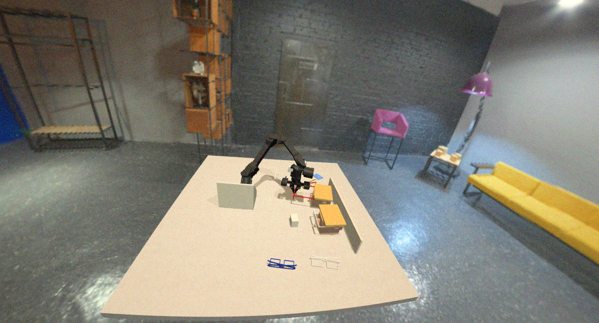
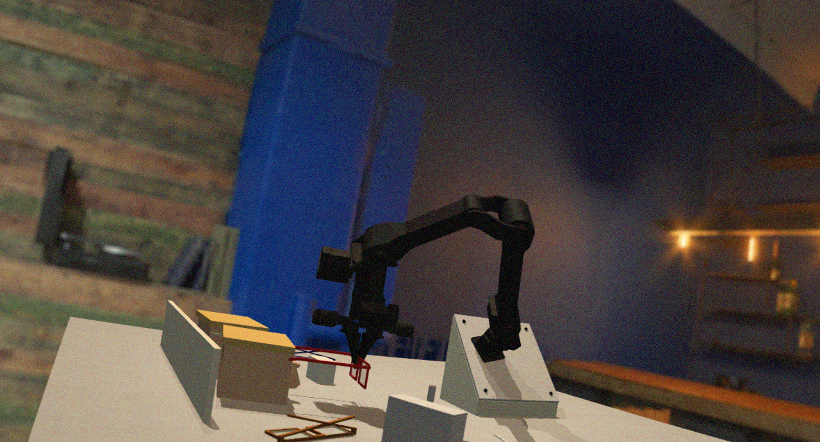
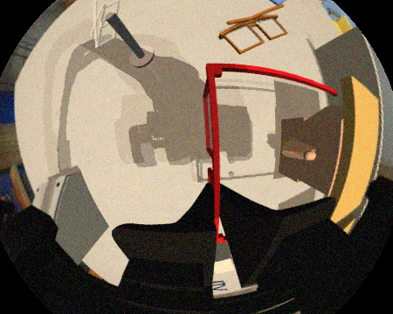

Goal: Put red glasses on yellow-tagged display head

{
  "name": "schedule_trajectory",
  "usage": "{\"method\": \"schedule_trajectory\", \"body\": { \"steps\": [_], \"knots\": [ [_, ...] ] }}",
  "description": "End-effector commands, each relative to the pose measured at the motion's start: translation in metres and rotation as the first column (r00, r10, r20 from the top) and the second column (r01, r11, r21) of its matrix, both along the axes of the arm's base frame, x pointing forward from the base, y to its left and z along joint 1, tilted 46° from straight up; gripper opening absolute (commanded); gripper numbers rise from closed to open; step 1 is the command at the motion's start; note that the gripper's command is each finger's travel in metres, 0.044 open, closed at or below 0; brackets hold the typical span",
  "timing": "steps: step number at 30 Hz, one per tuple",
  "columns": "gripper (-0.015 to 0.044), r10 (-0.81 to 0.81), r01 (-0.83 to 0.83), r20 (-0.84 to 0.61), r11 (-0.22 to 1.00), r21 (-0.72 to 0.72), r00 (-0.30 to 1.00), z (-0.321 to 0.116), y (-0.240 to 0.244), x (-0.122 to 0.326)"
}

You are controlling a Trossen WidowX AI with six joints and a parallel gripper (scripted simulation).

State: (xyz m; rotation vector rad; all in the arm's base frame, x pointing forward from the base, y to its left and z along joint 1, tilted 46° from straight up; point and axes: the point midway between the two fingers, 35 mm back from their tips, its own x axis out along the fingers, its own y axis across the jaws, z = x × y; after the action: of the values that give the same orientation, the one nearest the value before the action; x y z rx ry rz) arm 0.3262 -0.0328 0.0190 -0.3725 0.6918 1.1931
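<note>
- Fingers (image 1: 295, 190) (image 2: 359, 359) narrow, pinching red glasses (image 1: 304, 196) (image 2: 328, 362) (image 3: 215, 122) by the front.
- 2 temples reach from the fingers toward the nearer head (image 1: 323, 192) (image 2: 255, 368) (image 3: 320, 126), roughly level.
- Next, probably: advance along them, straddling head.

Loft-type interior, lounge-like; home or studio, cannot tell which. Dark brick wall (image 1: 255, 69), yellow sofa (image 1: 540, 195), pink chair (image 1: 389, 124), purple lamp (image 1: 478, 85), wooden shelf boxes (image 1: 201, 120). Elsewhere: plank-clad wall (image 2: 131, 112), blue column (image 2: 309, 152), lit shelves (image 2: 739, 278) with bottles; pale worktop (image 1: 209, 270) (image 2: 97, 376) (image 3: 118, 192) carries a black robot arm (image 1: 260, 154) (image 2: 435, 221).
</note>
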Motion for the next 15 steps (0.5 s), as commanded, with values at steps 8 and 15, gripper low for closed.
{"method": "schedule_trajectory", "body": {
  "steps": [8,15],
  "knots": [
    [0.0000,-0.003,0.003,-0.005,1.000,0.005,1.000,-0.002,-0.005,0.016],
    [0.0000,-0.003,0.003,-0.004,1.000,0.005,1.000,-0.003,-0.009,0.026]
  ]
}}
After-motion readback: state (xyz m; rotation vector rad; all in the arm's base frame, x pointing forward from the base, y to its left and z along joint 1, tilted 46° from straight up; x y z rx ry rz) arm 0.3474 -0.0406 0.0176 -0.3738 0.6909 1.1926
